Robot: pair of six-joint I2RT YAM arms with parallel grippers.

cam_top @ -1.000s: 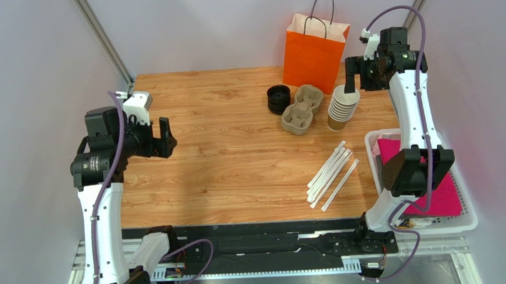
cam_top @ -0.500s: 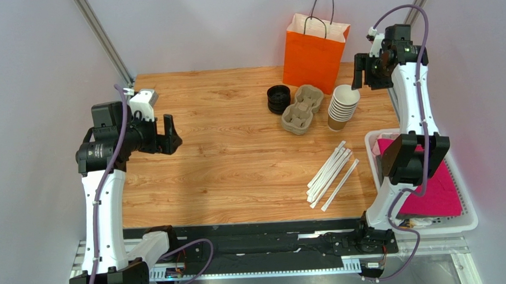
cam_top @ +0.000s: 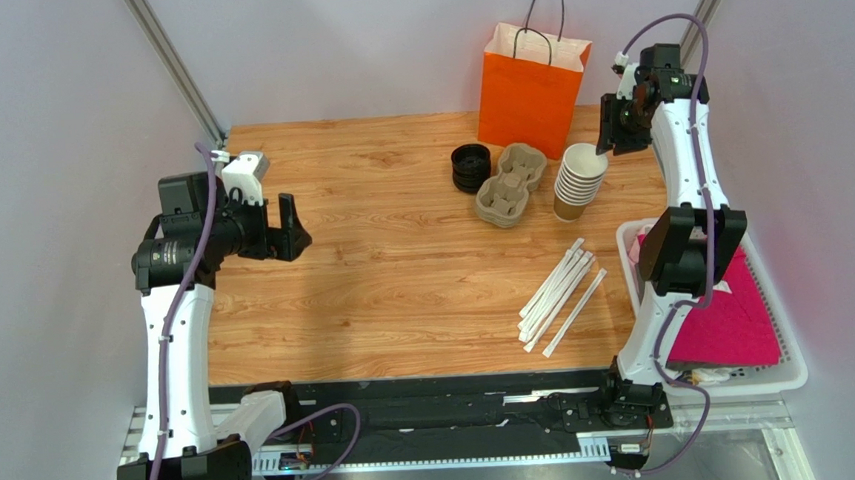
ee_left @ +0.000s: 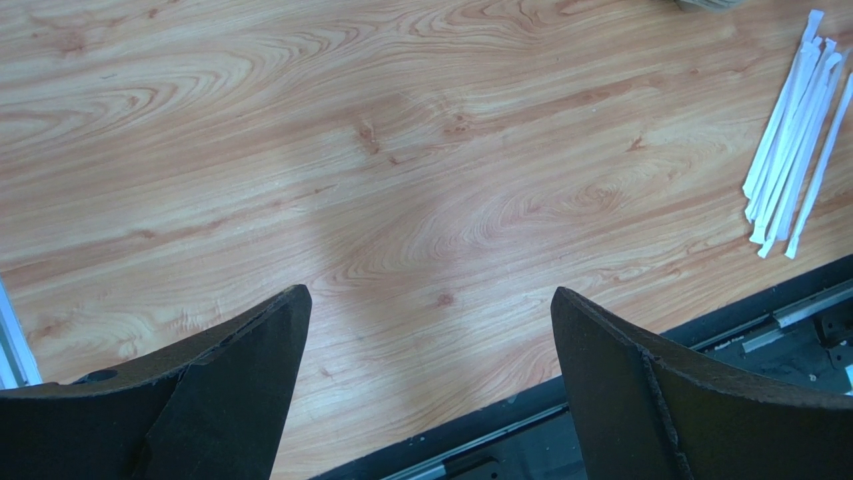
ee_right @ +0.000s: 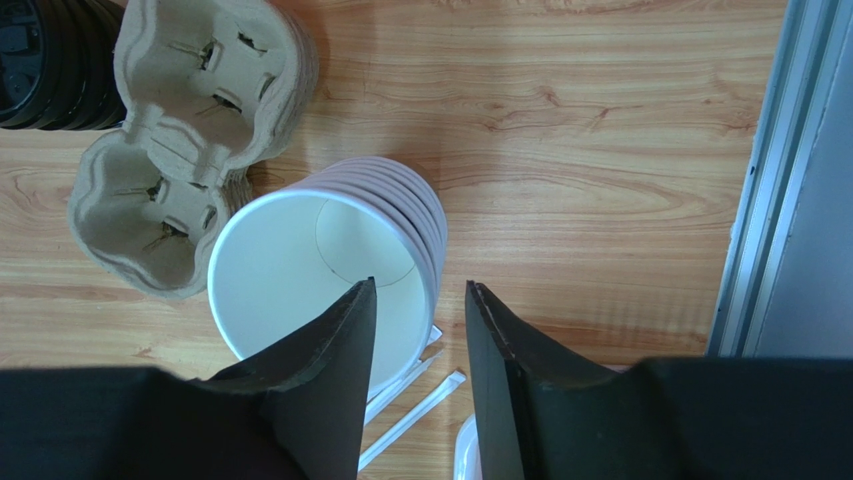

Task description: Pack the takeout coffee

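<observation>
1. Takeout coffee, meaning a paper cup with its black lid on, shows in none of the views. Its parts sit apart on the wooden table (cam_top: 379, 276), read as a clock face with the arm bases at 6.
2. At about 2 o'clock stands a stack of lidless cups (cam_top: 579, 181), tan outside and white inside. A stack of black lids (cam_top: 469, 167) sits near 1 o'clock, with pulp carrier trays (cam_top: 510, 185) between the two stacks.
3. An orange paper bag (cam_top: 531, 89) stands upright at the far edge, just behind the trays. Wrapped straws (cam_top: 560, 293) lie near 4 o'clock.
4. The right gripper (ee_right: 420, 290) hangs over the cup stack with its jaws at a narrow gap. In the wrist view one finger lies over the white inside of the top cup (ee_right: 310, 270) and the other outside its rim. Whether they touch the paper cannot be told.
5. The left gripper (ee_left: 431, 300) hovers at 9 o'clock over bare wood, jaws wide, holding nothing.
6. The step in hand seems to be taking one cup off the stack. The next move likely calls for pinching only the top rim and lifting straight up, so the cups below stay put.
</observation>
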